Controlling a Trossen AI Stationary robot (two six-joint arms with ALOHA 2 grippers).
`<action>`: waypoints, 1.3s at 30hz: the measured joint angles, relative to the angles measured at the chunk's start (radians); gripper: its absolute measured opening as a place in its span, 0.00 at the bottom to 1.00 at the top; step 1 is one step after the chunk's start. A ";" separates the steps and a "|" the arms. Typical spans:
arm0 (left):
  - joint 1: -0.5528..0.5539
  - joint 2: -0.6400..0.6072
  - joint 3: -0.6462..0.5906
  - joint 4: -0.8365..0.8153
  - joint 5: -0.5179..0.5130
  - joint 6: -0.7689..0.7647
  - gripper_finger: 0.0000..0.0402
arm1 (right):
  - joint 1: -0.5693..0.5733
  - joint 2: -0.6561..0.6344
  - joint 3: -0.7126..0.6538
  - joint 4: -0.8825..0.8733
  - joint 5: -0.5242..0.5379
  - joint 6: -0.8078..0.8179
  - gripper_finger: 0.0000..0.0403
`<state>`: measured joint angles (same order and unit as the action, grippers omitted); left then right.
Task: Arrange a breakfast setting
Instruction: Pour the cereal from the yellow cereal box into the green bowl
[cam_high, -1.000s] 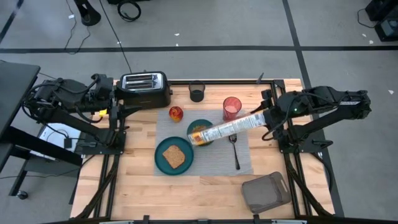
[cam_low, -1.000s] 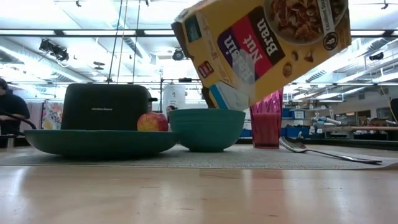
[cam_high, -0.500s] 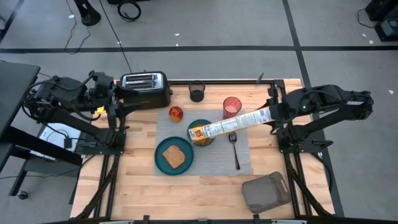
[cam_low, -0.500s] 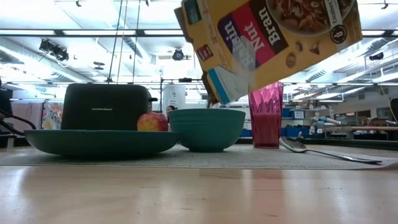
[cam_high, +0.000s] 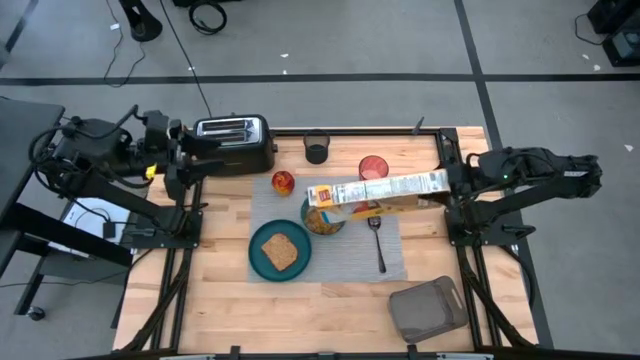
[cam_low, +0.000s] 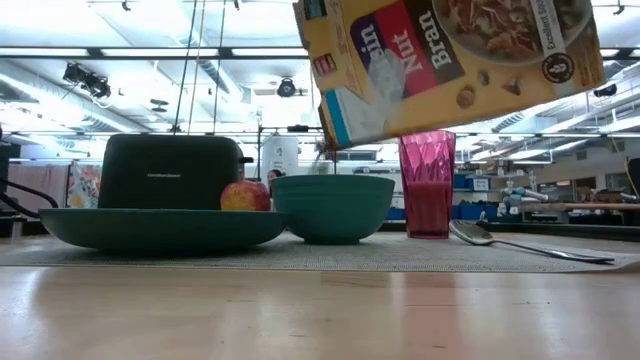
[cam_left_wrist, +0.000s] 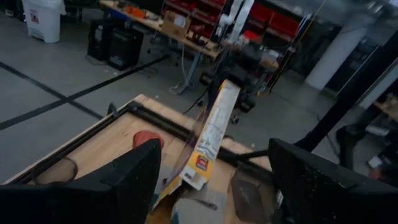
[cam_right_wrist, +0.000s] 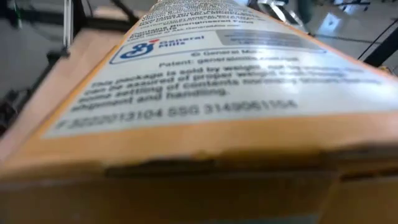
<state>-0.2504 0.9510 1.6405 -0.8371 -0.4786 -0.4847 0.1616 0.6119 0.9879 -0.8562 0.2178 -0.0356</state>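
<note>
Wooden table (cam_high: 330, 300) with placemat (cam_high: 390, 262), toaster (cam_high: 232, 141), tray (cam_high: 428, 309)

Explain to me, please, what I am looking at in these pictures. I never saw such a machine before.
These are two robot arms at a wooden table. One camera looks down from above, one looks level across the tabletop, and one sits on each wrist. The right gripper holds a cereal box tilted over the teal bowl. The left gripper waits open beside the toaster. On the grey placemat lie a teal plate with toast, an apple, a pink cup and a spoon. A grey tray sits apart.
</note>
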 joint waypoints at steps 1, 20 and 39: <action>0.000 0.000 0.000 0.013 0.000 0.000 0.75 | 0.000 -0.021 -0.018 0.016 0.001 0.012 0.50; 0.000 0.004 0.000 0.386 -0.001 0.143 0.75 | 0.000 -0.349 -0.173 0.079 0.025 0.124 0.50; 0.000 0.021 0.000 0.661 0.000 0.374 0.75 | 0.000 -0.424 -0.173 0.400 -0.081 0.139 0.50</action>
<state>-0.2501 0.9723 1.6405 -0.1762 -0.4788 -0.1104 0.1616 0.1879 0.8146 -0.4558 0.1364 0.1039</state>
